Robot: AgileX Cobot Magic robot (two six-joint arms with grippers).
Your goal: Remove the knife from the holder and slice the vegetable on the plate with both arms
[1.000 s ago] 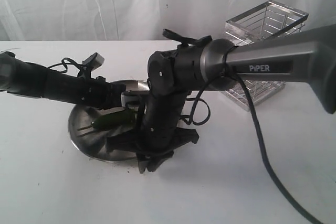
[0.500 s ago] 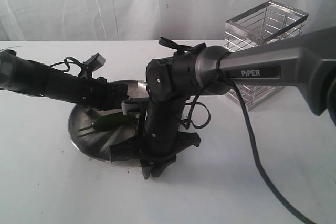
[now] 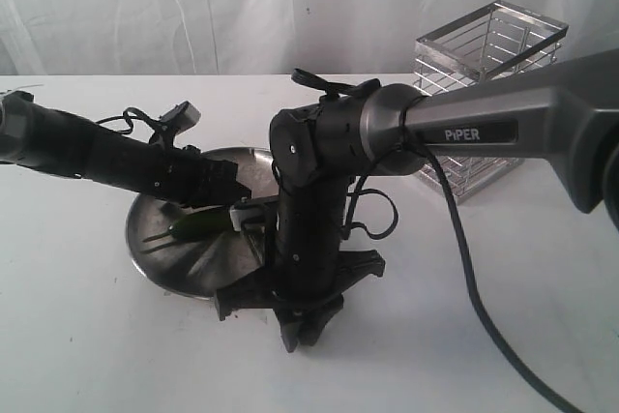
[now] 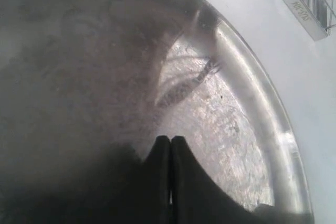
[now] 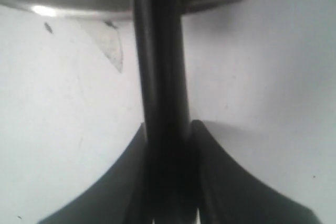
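Note:
My right gripper (image 5: 168,125) is shut on the knife (image 5: 161,61), whose dark shaft runs out from between the fingers and crosses the plate's rim (image 5: 63,2). In the exterior view this gripper (image 3: 302,328) points down at the plate's front edge, and the arm hides the knife. The green vegetable (image 3: 198,226) lies on the steel plate (image 3: 169,258). My left gripper (image 3: 230,198) hovers at the vegetable's right end. In its own view the left gripper (image 4: 170,140) is shut with nothing between its fingers, low over the scuffed plate (image 4: 273,124). The holder (image 3: 488,94) stands at the back right.
The grey "PiPER" forearm (image 3: 503,118) crosses in front of the holder, and its black cable (image 3: 474,278) hangs down to the white table. A corner of the holder (image 4: 310,3) shows in the left wrist view. A white curtain hangs behind.
The right wrist has dropped and shifted forward and right, from over the plate to its front edge. The left arm has edged slightly to the right.

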